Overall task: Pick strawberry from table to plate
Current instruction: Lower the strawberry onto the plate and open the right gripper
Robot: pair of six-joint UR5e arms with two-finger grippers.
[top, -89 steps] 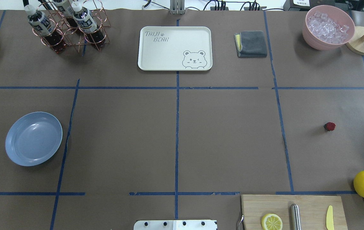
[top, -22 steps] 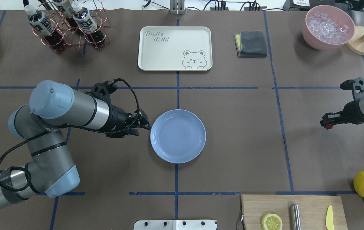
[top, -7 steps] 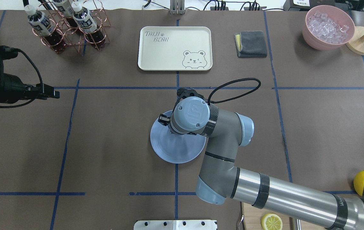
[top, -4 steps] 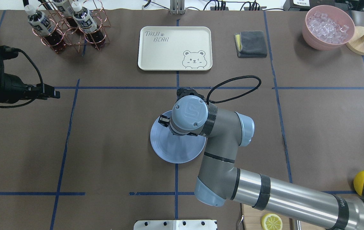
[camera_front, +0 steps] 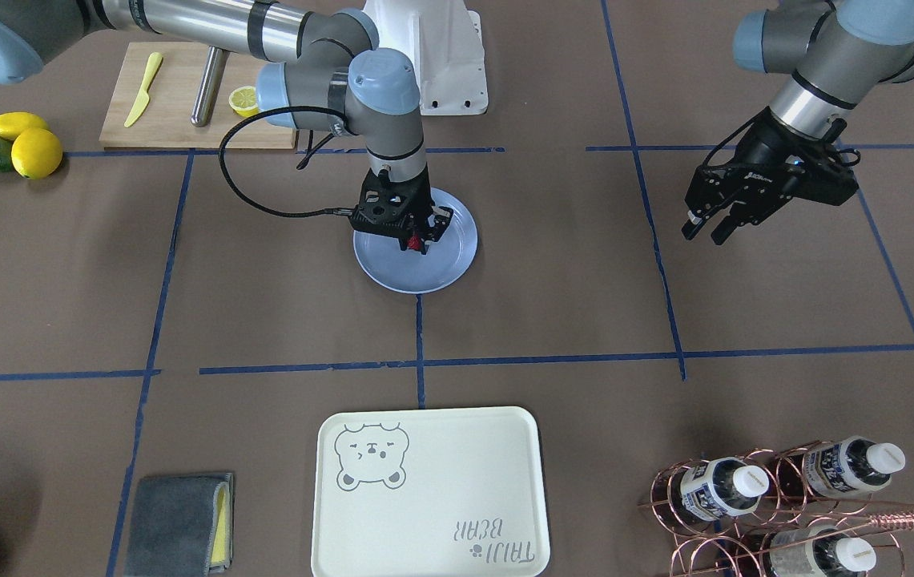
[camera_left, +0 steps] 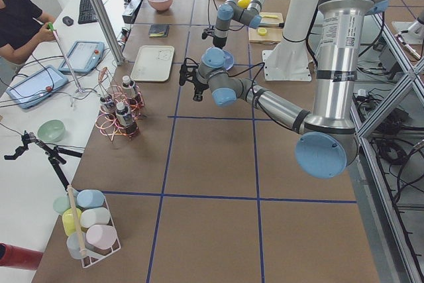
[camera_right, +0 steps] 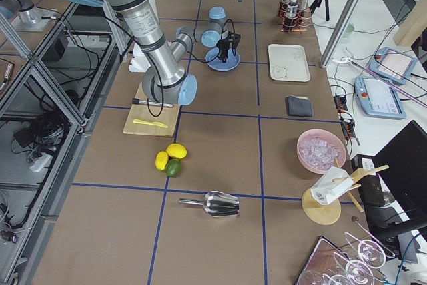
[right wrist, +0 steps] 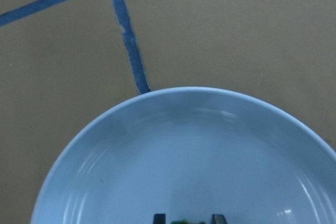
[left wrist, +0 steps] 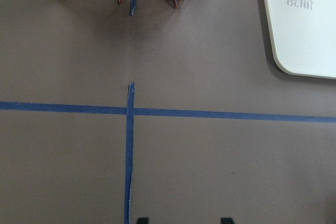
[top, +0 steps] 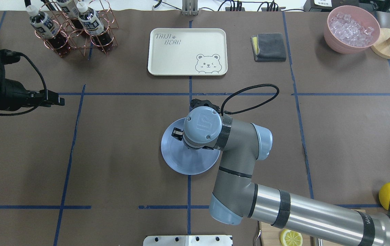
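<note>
The dark red strawberry (camera_front: 414, 240) hangs between the fingers of my right gripper (camera_front: 418, 245), just above the light blue plate (camera_front: 448, 264) at the middle of the table (top: 130, 143). From overhead, the right wrist covers the plate's (top: 181, 160) far half and hides the berry. In the right wrist view only a green bit of the strawberry (right wrist: 181, 222) shows between the fingertips, over the plate (right wrist: 184, 156). My left gripper (top: 59, 101) hovers open and empty at the far left, its fingertips (left wrist: 142, 220) set apart over bare paper.
A cream bear tray (top: 187, 51) lies at the back centre, a copper bottle rack (top: 75, 27) back left, a grey cloth (top: 269, 47) and a pink bowl of ice (top: 351, 29) back right. A cutting board (camera_front: 184, 104) and lemons (camera_front: 28, 144) sit by the robot's right.
The right gripper has picked the strawberry up from the table and carried it over the plate. The left arm has moved sideways and down.
</note>
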